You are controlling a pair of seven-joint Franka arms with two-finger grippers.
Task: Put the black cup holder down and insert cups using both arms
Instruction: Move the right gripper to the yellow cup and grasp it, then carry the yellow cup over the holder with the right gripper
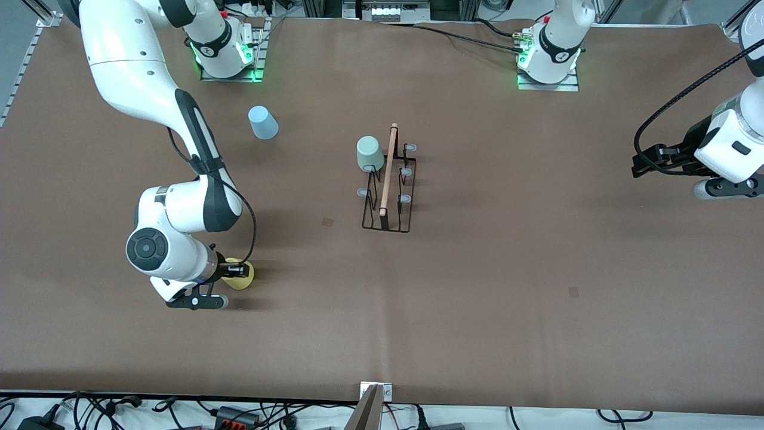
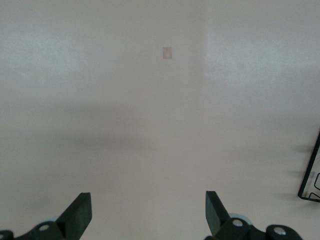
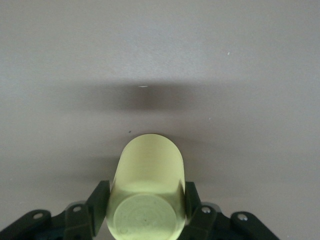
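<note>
The right gripper (image 1: 237, 272), near the desk's (image 1: 537, 269) right-arm end, has its fingers clamped on the yellow cup (image 3: 147, 192). The left gripper (image 2: 148, 215) waits, fingers spread apart.

A wide bench (image 1: 477, 286) covered by a matte brown sheet fills nearly the whole scene under even light. Silver aluminium rails (image 1: 21, 65) run along its corners at the robots' edge. Along the edge nearest the front camera a white strip carries tangled black cables (image 1: 119, 409) and a power adapter (image 1: 236, 415). Two small darker squares (image 1: 327, 222) mark the brown sheet.
</note>
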